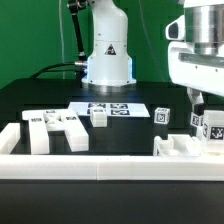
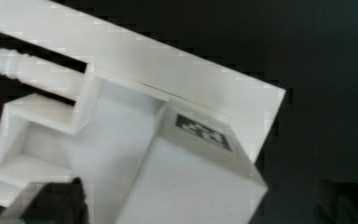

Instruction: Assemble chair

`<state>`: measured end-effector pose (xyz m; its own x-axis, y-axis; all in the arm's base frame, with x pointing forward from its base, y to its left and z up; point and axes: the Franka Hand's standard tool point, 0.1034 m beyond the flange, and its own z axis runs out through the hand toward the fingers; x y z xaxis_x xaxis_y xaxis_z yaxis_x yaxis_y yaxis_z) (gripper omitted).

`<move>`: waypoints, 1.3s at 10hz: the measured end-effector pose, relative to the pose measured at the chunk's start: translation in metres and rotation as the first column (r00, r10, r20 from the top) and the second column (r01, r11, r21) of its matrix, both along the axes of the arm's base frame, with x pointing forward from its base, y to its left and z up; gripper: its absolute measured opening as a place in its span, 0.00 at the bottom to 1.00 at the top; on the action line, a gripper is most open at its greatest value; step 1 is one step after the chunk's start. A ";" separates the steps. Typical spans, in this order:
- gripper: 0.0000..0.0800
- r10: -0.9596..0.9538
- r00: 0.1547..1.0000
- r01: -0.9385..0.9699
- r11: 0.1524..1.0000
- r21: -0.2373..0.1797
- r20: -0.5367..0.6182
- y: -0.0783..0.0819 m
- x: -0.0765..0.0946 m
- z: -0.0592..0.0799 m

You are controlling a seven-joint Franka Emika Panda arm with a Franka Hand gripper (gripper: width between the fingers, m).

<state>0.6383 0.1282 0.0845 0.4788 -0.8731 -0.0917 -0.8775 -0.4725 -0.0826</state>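
Working at the exterior view's right, your pincer (image 1: 198, 104) hangs low over a tagged white chair part (image 1: 208, 125) that stands on the black worktop (image 1: 140, 135). That part sits just to the right of a notched chair piece (image 1: 180, 148), which lies against the long border wall (image 1: 100, 165).

The pincer is open, not clamped on the part. The exterior view hides the tips, but the wrist view shows both dark fingertips, wide apart, at its bottom corners. Grip it first: confirm a firm, centred hold on flat faces before you raise anything.

The wrist view shows the part running diagonally across the frame, with its square tag (image 2: 202, 130) on a sloping face and the notched piece's round peg beside it. I judge the open fingers are skewed, so square the wrist to the part's edges.

Lift straight and slowly, because the notched piece is close enough to be knocked. Keep the peg free of the fingers, since it will likely need to seat in a mating hole.

The large blocky chair piece (image 1: 55, 130) and the marker board (image 1: 115, 108) are well apart, toward the exterior view's left and centre, so they should not be in your way.
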 end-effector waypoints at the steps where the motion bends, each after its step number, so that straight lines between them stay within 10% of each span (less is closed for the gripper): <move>1: 0.81 0.113 0.993 -0.113 0.994 -0.003 0.016 0.000 0.000 0.000; 6: 0.81 0.419 0.906 -0.418 0.908 -0.028 0.056 -0.003 0.002 0.000; 12: 0.81 0.836 0.547 -0.827 0.547 -0.128 0.039 -0.007 0.003 0.001; 13: 0.66 0.836 0.548 -0.827 0.548 -0.128 0.039 -0.007 0.003 0.001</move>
<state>0.6411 0.1209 0.0850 0.9959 -0.0816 0.0391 -0.0794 -0.9953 -0.0555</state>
